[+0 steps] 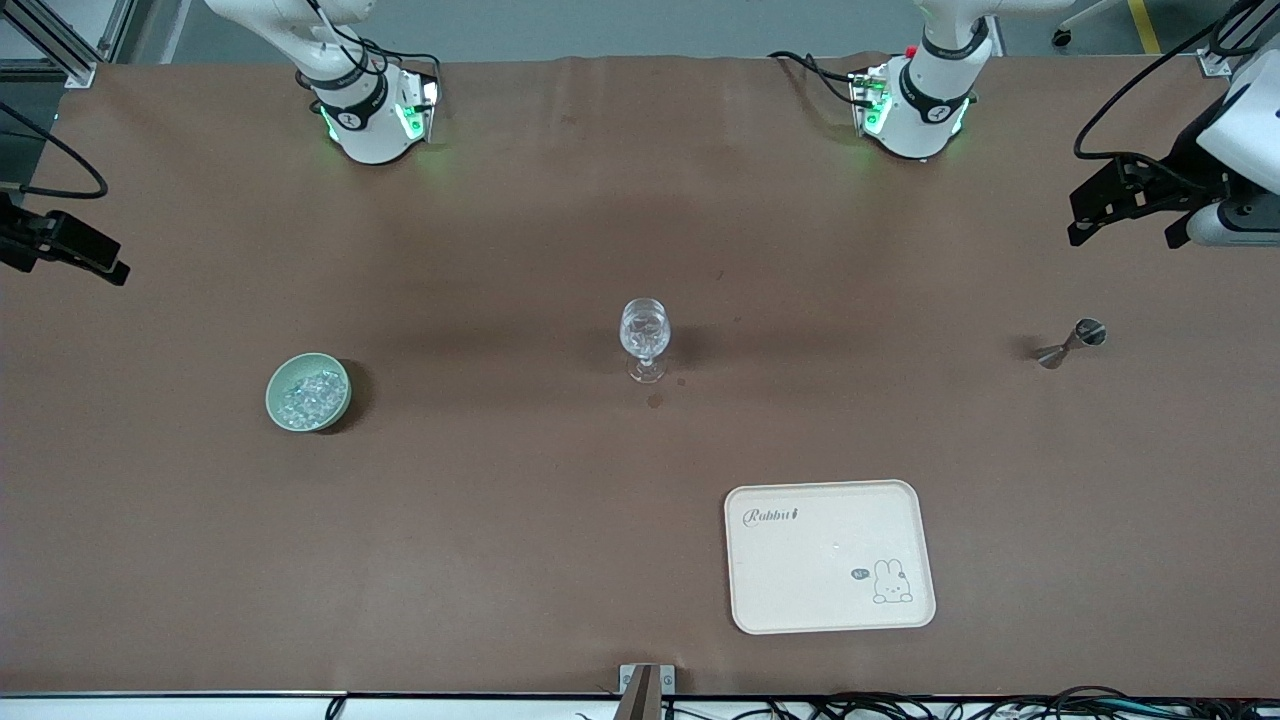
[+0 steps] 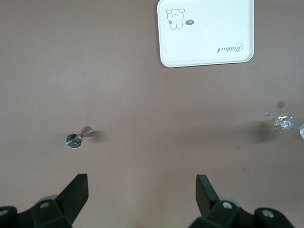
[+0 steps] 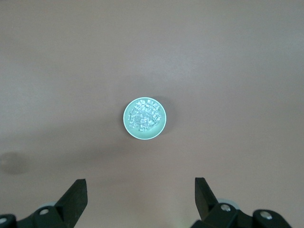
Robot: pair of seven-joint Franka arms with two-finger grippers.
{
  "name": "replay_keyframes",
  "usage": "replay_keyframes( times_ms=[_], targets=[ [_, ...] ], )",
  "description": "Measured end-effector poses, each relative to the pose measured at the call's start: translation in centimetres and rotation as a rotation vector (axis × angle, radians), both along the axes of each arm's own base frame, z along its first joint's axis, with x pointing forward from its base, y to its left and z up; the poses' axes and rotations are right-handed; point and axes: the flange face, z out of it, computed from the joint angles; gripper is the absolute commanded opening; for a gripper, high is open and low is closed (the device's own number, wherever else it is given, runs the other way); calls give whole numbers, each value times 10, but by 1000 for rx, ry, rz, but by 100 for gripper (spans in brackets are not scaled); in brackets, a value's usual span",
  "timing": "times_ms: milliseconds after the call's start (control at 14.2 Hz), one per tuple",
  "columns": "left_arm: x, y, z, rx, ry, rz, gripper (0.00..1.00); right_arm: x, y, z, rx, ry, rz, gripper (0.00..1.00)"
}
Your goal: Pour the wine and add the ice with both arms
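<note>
A clear stemmed glass (image 1: 645, 338) stands upright at the middle of the table; it also shows in the left wrist view (image 2: 284, 123). Small clear ice cubes (image 1: 310, 390) fill a pale green bowl (image 1: 276, 404) toward the right arm's end; the right wrist view shows the ice (image 3: 145, 116) in the bowl (image 3: 128, 125). My right gripper (image 3: 141, 185) is open and empty, high over the table by that end (image 1: 60, 255). My left gripper (image 2: 141, 183) is open and empty, high over the left arm's end (image 1: 1125, 230). No wine bottle is in view.
A small metal jigger (image 1: 1070, 343) stands upright toward the left arm's end, also in the left wrist view (image 2: 76, 138). A cream tray (image 1: 790, 580) with a rabbit print lies nearer the front camera than the glass (image 2: 209, 47).
</note>
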Motion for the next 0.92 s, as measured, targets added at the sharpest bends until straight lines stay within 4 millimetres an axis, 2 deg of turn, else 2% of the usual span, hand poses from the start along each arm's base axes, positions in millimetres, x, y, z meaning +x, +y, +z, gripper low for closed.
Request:
replay_keyframes(
  times_ms=[564, 775, 916],
  targets=[
    [1, 4, 0, 0, 0, 13, 100, 0, 0, 0, 0, 0, 0, 100],
    [5, 34, -2, -28, 8, 136, 100, 0, 0, 0, 0, 0, 0, 100],
    [10, 76, -8, -92, 28, 289, 100, 0, 0, 0, 0, 0, 1, 100]
  ],
)
